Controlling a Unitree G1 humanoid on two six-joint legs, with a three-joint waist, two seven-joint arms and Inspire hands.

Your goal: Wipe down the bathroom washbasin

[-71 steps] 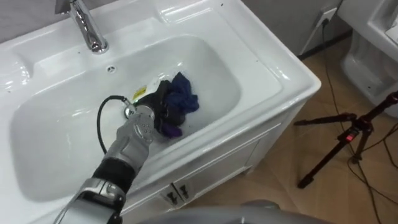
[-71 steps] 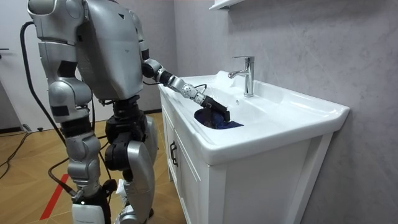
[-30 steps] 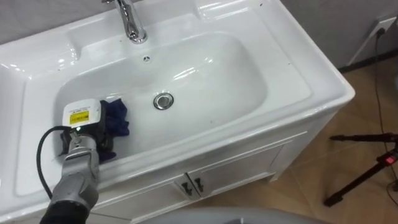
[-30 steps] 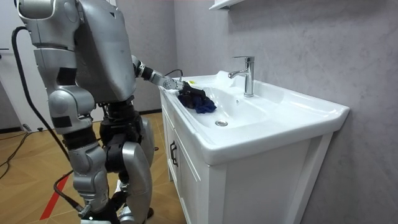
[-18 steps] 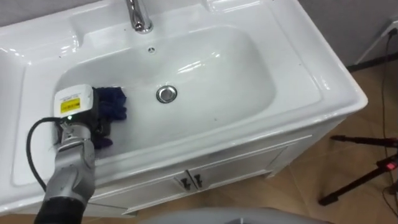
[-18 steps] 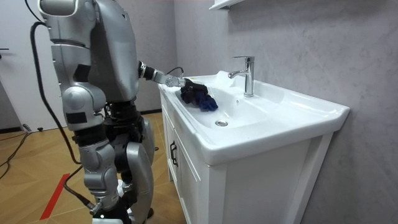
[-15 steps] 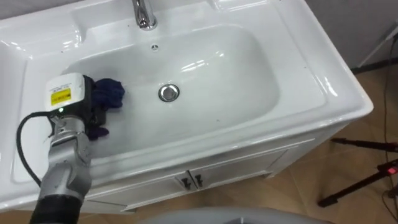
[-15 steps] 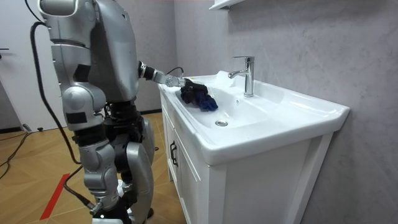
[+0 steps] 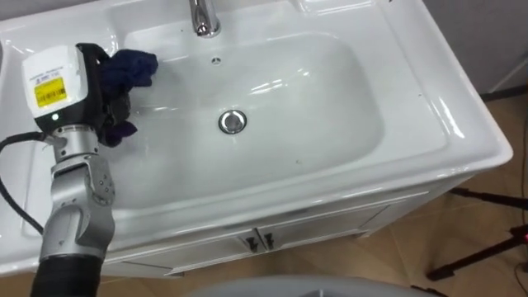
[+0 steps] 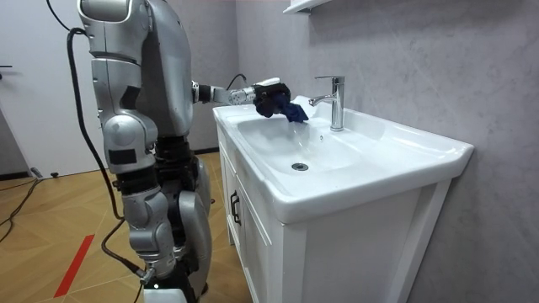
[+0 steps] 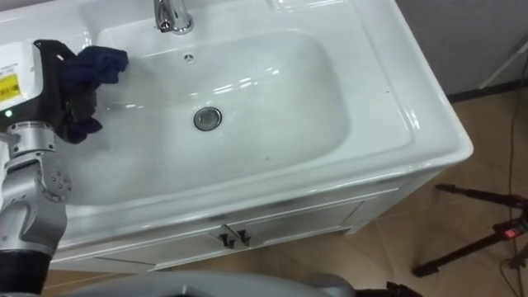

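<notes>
Far left, the left hand (image 9: pixel 102 81) is clenched round the dark blue cloth (image 9: pixel 132 66) at the basin's (image 9: pixel 346 107) far left corner, though the cloth hides part of the fingers. The room view adds height: the cloth sits at rim level, near the faucet (image 9: pixel 204 18). Drain (image 9: pixel 233 122) mid-bowl. A tripod (image 9: pixel 483 252) on the right is cut off.

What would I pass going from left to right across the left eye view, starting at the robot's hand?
left hand → blue cloth → drain → basin's right rim → tripod leg on the floor
</notes>
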